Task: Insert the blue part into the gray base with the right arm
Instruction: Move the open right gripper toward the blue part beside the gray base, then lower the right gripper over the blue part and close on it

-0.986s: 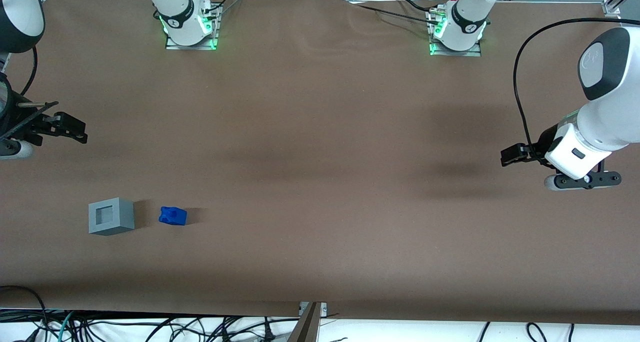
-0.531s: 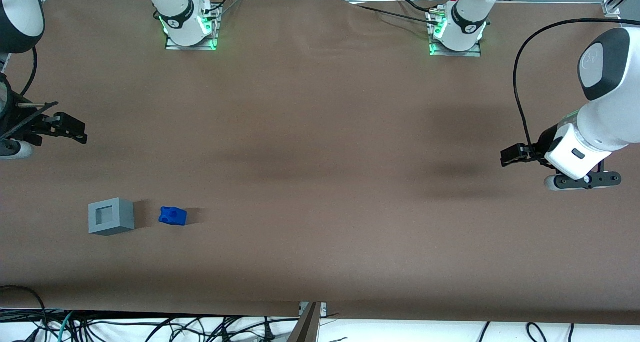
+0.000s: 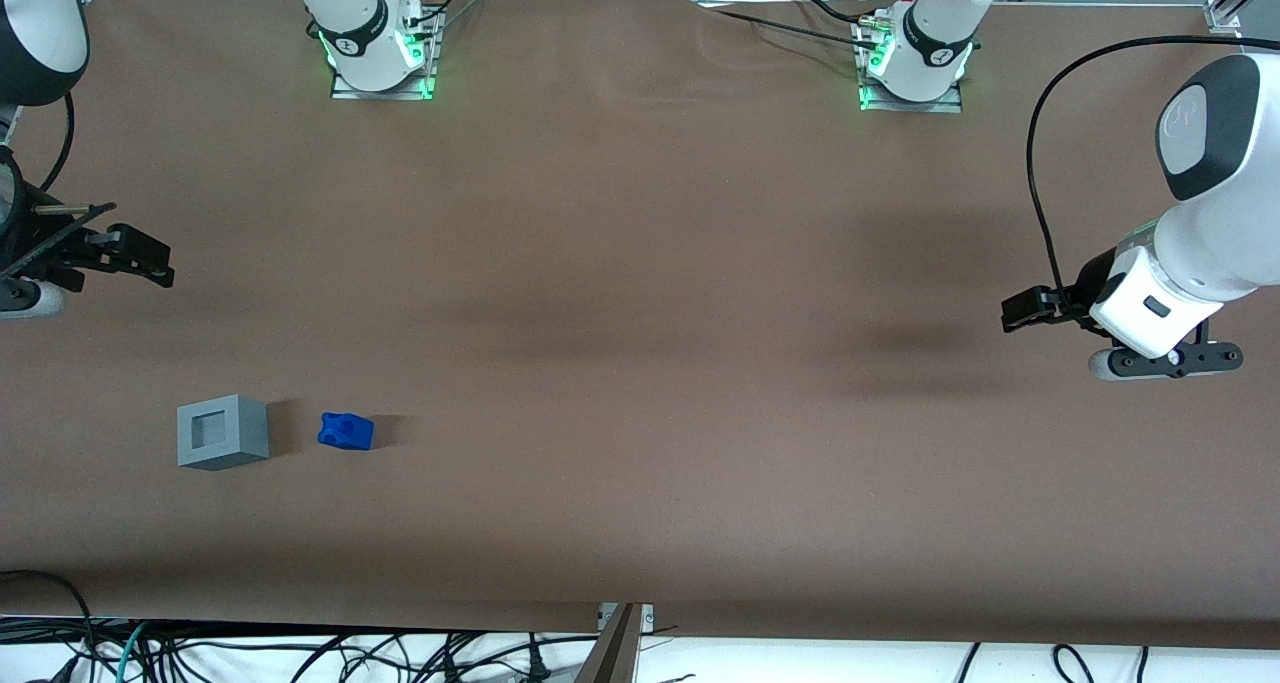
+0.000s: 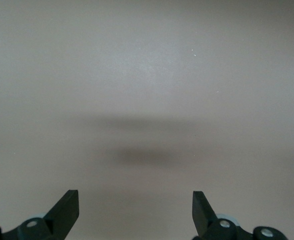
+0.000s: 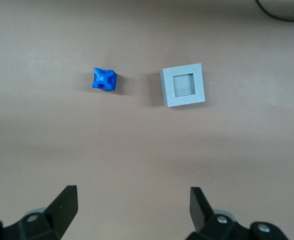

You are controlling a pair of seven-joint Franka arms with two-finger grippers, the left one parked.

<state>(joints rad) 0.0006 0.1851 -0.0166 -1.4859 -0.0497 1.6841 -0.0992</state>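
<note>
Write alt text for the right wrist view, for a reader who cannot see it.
A small bright-blue plastic block with a notched top lies on a brown table beside a light-gray cube-shaped base with an empty square recess, a gap between them. The right arm's black two-finger gripper hangs above the table, open and holding nothing.

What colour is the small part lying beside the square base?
Bright blue part, clearest in the right wrist view; the open tool hangs above, apart.

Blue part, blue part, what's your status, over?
Gripper open, empty, high above table. Blue part on table beside gray base, apart, not inserted. Nothing between them.
</note>
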